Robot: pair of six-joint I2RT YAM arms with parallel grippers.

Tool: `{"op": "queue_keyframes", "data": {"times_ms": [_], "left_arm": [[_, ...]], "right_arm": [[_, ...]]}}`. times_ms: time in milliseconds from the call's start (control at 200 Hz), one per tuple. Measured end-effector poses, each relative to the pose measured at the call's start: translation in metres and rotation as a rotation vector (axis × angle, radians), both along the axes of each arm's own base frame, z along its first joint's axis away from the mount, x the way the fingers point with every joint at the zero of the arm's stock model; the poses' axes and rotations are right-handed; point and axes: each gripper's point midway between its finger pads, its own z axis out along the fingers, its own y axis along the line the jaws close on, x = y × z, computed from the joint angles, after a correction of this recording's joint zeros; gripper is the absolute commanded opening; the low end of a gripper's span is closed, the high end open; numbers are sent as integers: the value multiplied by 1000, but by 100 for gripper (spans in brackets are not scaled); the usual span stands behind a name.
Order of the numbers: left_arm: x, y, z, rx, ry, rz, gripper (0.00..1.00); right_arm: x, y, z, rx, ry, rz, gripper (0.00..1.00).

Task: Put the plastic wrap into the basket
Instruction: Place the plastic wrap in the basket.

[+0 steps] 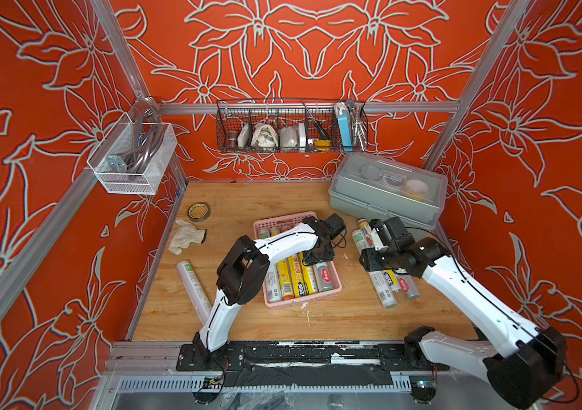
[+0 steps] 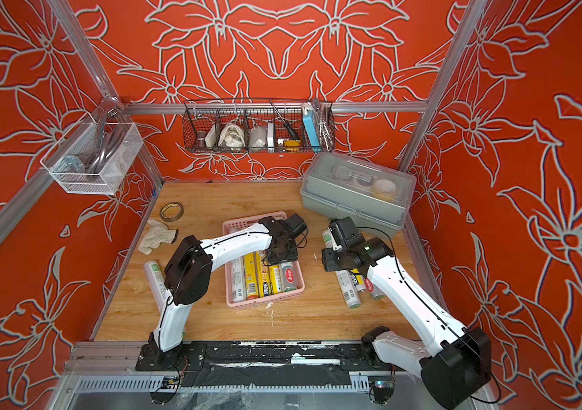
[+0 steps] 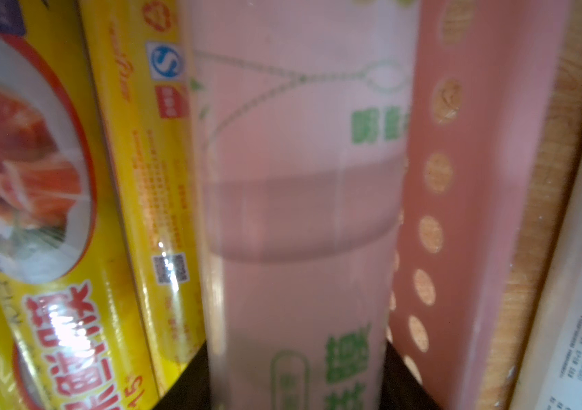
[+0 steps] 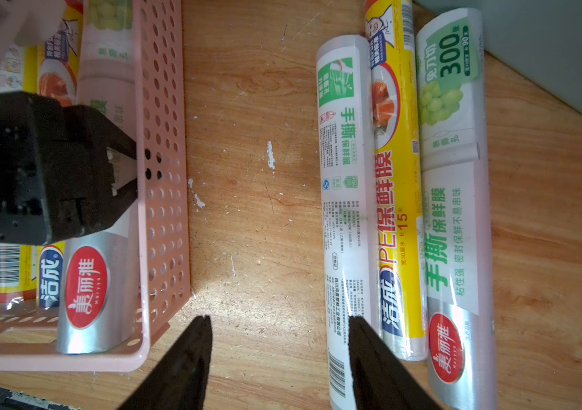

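Note:
The pink basket [image 1: 300,303] [image 2: 264,302] sits mid-table with several rolls of plastic wrap [image 1: 294,280] [image 2: 261,278] lying in it. My left gripper [image 1: 317,253] [image 3: 296,355] reaches down into its right side. It is shut on a white-green roll [image 3: 300,177] that lies against the basket wall [image 3: 477,177]. My right gripper [image 4: 278,317] [image 1: 371,262] hangs open over bare wood between the basket [image 4: 161,177] and three rolls: white [image 4: 342,213], yellow [image 4: 396,213], white-green [image 4: 452,213]. Another roll [image 1: 193,287] lies at the table's left.
A brown tape ring [image 1: 198,212] and a white glove [image 1: 186,236] lie at the back left. A grey lidded box [image 1: 389,188] stands at the back right. A black wire basket [image 1: 291,127] and a white mesh basket [image 1: 133,159] hang on the frame.

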Motion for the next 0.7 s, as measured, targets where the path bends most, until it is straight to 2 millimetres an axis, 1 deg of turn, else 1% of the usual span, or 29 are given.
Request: {"op": "queue_keyframes", "data": {"times_ms": [130,195,375,701], "left_arm": [[1,1,2,14,4,-4,56],[3,3,6,21,-3,-3,61],[8,5,15,41,-29,-7,61],[6,11,15,68,-25,-12,60]], "right_arm": [[0,0,0,2,1,1,62],[0,0,0,2,1,1,62],[0,0,0,2,2,1,62],[0,1,0,3,2,1,62]]}}
